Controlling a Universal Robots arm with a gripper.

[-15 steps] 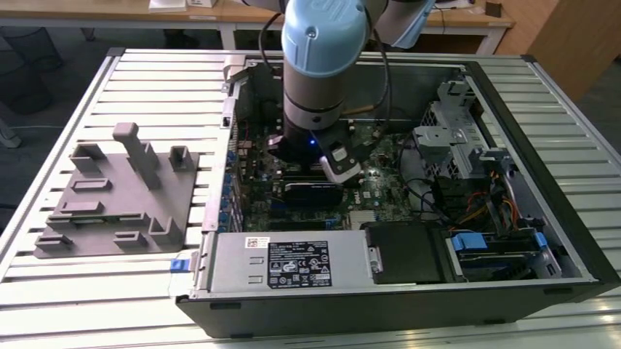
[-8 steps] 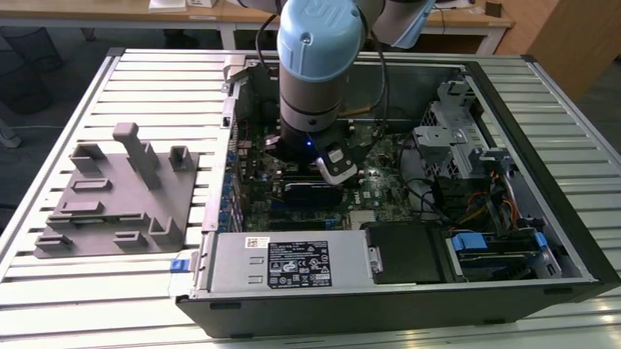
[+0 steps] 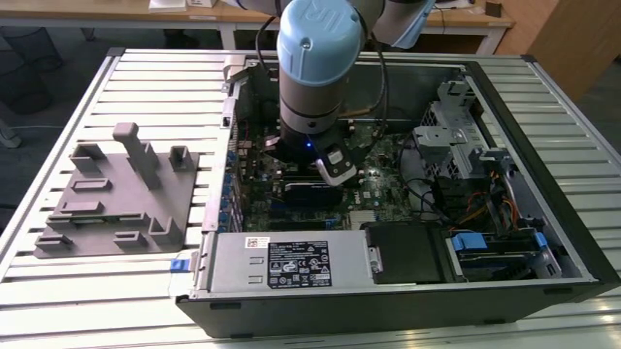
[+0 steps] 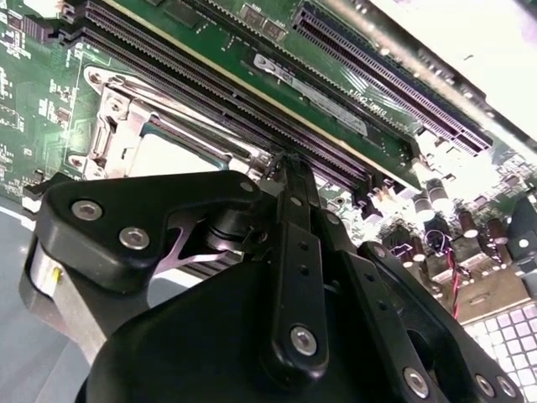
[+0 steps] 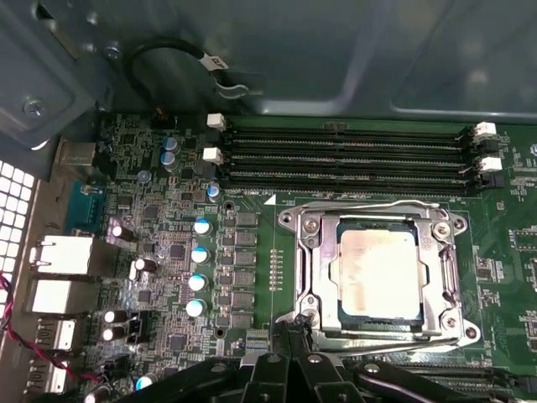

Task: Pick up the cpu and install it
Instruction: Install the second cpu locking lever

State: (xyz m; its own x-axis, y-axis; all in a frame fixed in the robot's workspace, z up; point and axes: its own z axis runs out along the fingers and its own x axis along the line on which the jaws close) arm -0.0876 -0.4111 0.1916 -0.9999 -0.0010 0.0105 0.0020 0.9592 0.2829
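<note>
First wrist view: the cpu point(image 5: 377, 270) is seated flat inside the socket frame point(image 5: 375, 277) on the motherboard point(image 5: 252, 252), its silvery top facing up, enclosed on all sides by the metal frame. My gripper point(image 5: 289, 329) sits just beside one corner of that frame, fingertips pressed together with nothing between them. Four memory slots point(image 5: 344, 151) run parallel alongside the socket. In the second wrist view, my gripper point(image 4: 281, 164) shows the same clenched condition, linkage folded in, tips meeting just beside the socket frame point(image 4: 126, 126); the pale top of the cpu point(image 4: 164, 155) is partly visible within it. In the exterior view, my arm point(image 3: 315, 65) reaches down into the open computer case point(image 3: 408, 240), and a grey plastic tray point(image 3: 116, 196) lies well apart, on the exterior view's left
</note>
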